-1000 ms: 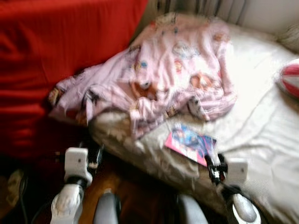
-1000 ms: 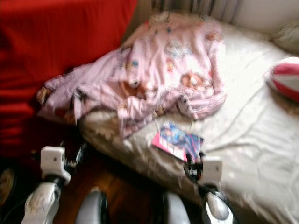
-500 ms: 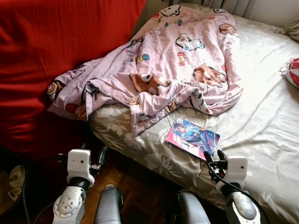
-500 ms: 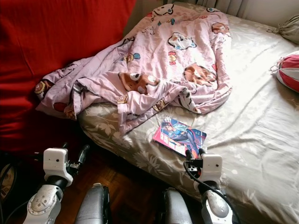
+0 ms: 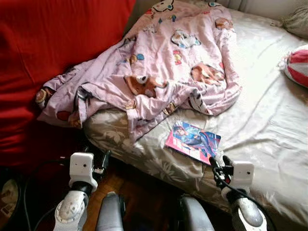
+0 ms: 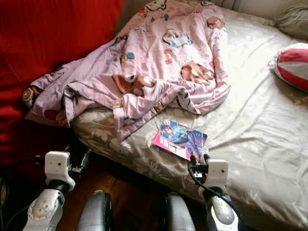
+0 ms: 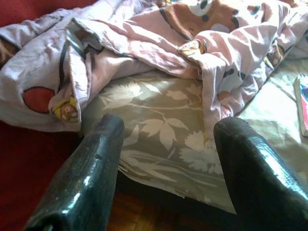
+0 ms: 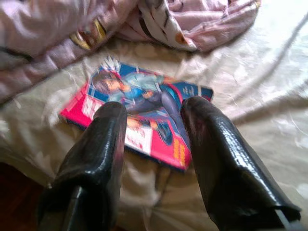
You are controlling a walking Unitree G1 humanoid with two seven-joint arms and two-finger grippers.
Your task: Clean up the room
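Right claw (image 6: 197, 157) now nearer comic (image 6: 179, 139), fingers spread, just short of it.

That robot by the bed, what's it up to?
It is standing at the edge of a bed that needs tidying. Its right gripper, fingers open, is at the near edge of a comic book lying flat on the sheet, not holding it. The left gripper hangs open by the bedside. A crumpled pink blanket lies beyond, untouched.
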